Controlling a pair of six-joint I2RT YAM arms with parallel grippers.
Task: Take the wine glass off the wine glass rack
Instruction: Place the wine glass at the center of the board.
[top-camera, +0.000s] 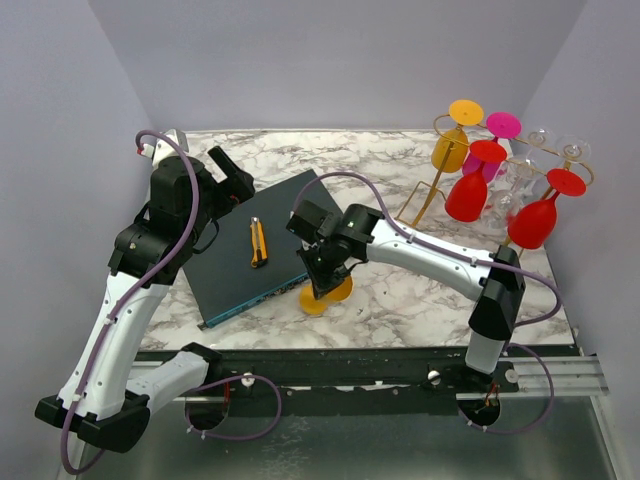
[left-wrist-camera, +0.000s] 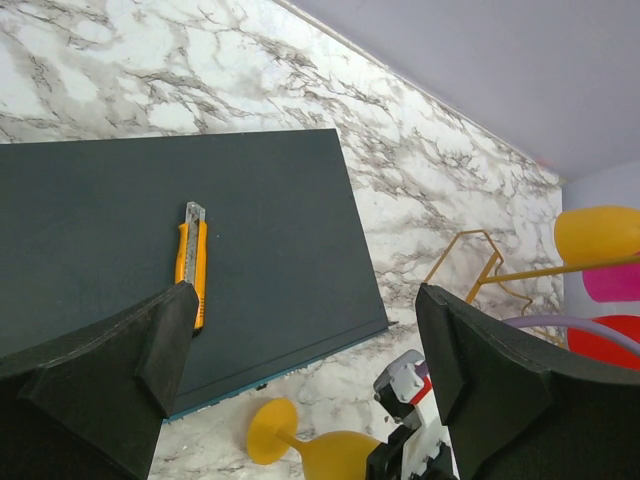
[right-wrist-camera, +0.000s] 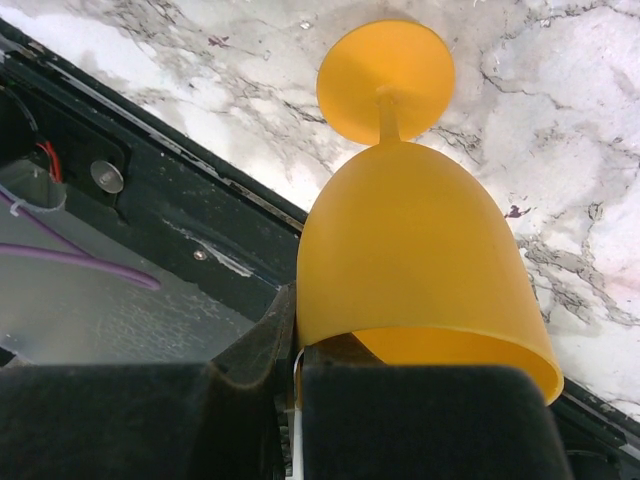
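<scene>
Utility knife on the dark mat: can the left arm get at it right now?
Probably yes. The left fingers are open above the mat, and the utility knife lies alone on it with nothing over it. The right fingers hold the orange glass off the mat's near edge, seemingly out of the way.

A mat (top-camera: 225, 265) lies on the table (top-camera: 420, 300), middle left of the frame. A knife (top-camera: 258, 243) lies on it. Just right of the mat's lower corner, the right gripper (top-camera: 325, 280) holds a wine glass (top-camera: 325, 298). The wine glass rack (top-camera: 425, 205) stands upper right, with other glasses (top-camera: 466, 195) hanging on it.
</scene>
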